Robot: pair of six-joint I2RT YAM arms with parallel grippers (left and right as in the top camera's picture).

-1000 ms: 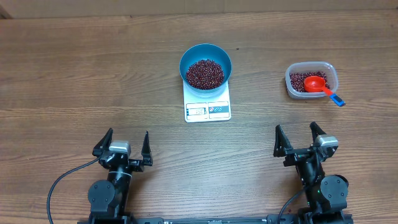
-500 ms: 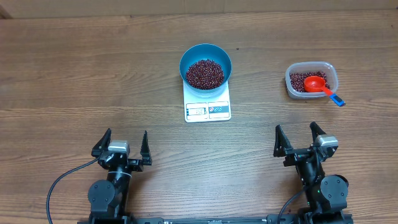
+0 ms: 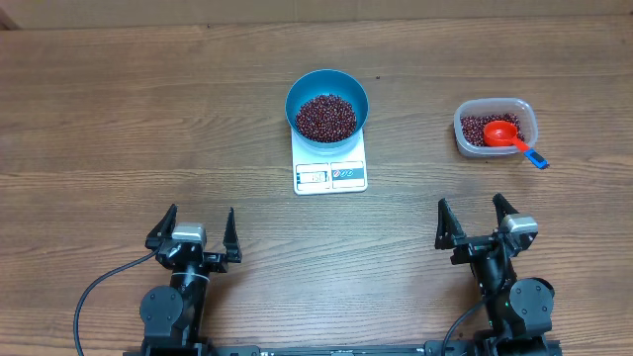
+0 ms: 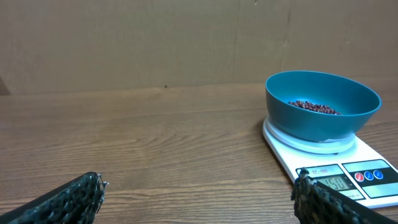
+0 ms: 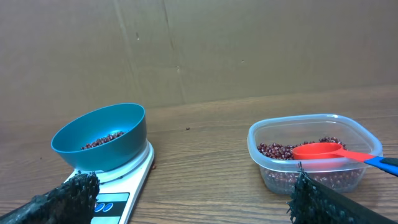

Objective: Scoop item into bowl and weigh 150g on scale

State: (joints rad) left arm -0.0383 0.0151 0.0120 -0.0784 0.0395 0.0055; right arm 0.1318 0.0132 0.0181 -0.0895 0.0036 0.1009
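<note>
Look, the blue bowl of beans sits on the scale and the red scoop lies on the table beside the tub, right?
Not quite. The red scoop lies inside the clear tub, its handle poking over the rim, not on the table. The overhead view shows it. The blue bowl of beans does sit on the scale.

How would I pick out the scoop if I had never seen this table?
On the wooden table, look right of the blue bowl that stands on the white scale. There sits a clear plastic tub of dark beans, and the scoop lies in it with its handle over the rim. It is the only bright red thing, with a blue tip on its handle.
</note>
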